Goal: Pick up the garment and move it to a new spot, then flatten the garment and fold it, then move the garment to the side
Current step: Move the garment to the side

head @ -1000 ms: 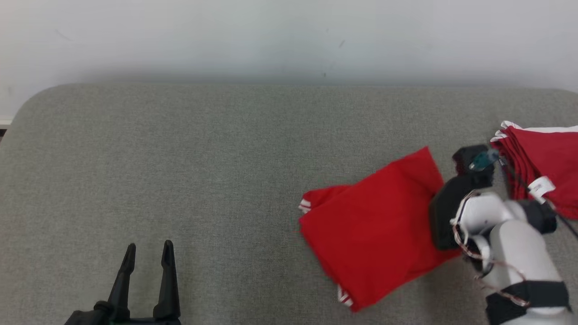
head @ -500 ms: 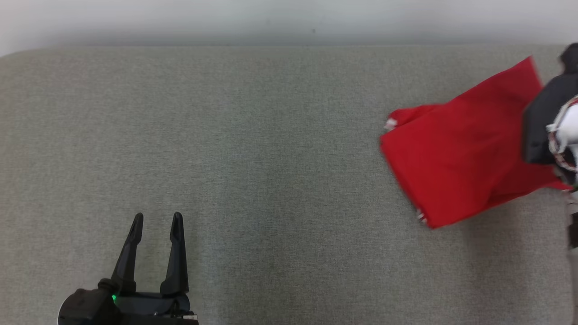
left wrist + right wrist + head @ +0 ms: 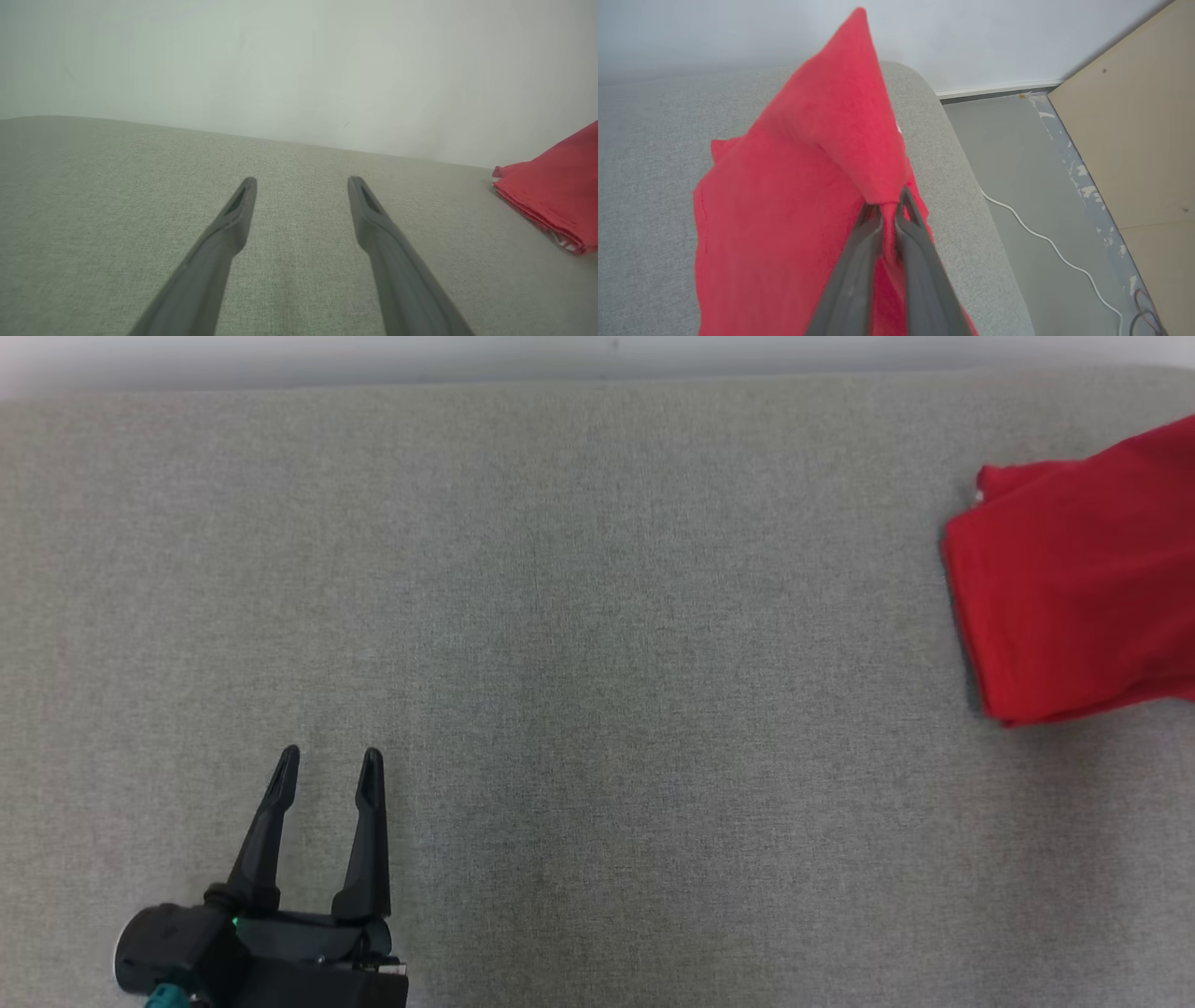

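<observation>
The red garment (image 3: 1074, 588) sits at the worktop's (image 3: 597, 616) right edge, towards the far corner, and the head view's border cuts it off. Seen from the right wrist, the right claw (image 3: 888, 203) is closed narrow on a pinch of the garment (image 3: 784, 210) – the cloth rises from the fingertips into a peak, while the rest spreads over the grey worktop near its rounded corner. Past that corner lie a grey floor (image 3: 1017, 186), a white cable (image 3: 1045, 240) and a tan board (image 3: 1134, 140). The left claw (image 3: 330, 756) is at the worktop's near left, fingers spread wide and holding nothing – well apart from the garment. From the left wrist, its fingers (image 3: 233, 219) point across bare grey fabric towards a pale wall (image 3: 299, 70), with the garment's (image 3: 556, 196) folded edge off to the right.
</observation>
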Robot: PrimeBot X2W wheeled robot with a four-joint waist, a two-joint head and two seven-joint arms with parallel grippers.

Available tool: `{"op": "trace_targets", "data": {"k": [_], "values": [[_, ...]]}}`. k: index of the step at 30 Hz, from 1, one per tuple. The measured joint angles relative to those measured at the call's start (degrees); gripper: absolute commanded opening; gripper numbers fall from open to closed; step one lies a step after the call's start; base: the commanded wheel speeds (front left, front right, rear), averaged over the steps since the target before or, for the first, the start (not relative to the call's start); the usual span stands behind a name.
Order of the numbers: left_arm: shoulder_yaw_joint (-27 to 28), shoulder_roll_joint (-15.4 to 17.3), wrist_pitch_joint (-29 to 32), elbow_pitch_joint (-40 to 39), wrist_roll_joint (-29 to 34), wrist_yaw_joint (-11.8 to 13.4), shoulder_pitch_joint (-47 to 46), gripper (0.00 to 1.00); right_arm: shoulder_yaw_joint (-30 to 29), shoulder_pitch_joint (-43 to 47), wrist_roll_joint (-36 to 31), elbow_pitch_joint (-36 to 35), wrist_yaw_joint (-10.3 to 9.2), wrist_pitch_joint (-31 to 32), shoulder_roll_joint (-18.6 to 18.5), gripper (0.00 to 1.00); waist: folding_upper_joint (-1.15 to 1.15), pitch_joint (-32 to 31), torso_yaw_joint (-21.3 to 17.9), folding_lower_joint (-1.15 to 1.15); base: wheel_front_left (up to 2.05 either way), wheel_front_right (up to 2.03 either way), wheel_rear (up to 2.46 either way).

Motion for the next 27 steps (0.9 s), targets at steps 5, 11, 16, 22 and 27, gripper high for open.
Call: {"op": "trace_targets", "data": {"k": [5,11,16,22,27], "values": [[-1.3,1.2,0.0,0.0,0.0,0.0,-1.2,1.0,-4.2,-1.5,-5.4,2.3,0.0,-3.0,-0.9,0.0,0.0,2.1,0.4,0.0,0.0,0.0,0.0],[-1.9,2.2,0.0,-0.1,-0.2,0.0,-2.3,1.0,-5.7,-1.7,-12.0,5.5,0.0,-8.3,-3.1,0.0,0.0,4.8,1.5,0.01,0.0,0.0,0.0],[-2.5,2.4,0.0,0.0,-0.3,0.0,-3.1,1.0,-6.6,-1.2,-15.5,7.9,0.0,-12.6,-5.0,0.0,0.0,6.0,2.4,0.0,0.0,0.0,0.0],[-3.0,3.0,0.0,0.3,-0.3,0.0,-3.6,1.0,-8.3,-1.2,-18.0,11.2,0.01,-16.7,-4.1,1.0,0.0,6.4,2.6,0.01,0.0,0.0,0.0],[-4.4,3.9,0.0,0.8,-0.7,0.0,-3.7,1.0,-8.2,-1.2,-18.6,12.8,0.01,-19.4,-2.1,1.0,0.0,5.1,2.1,0.0,0.0,0.0,0.0]]}}
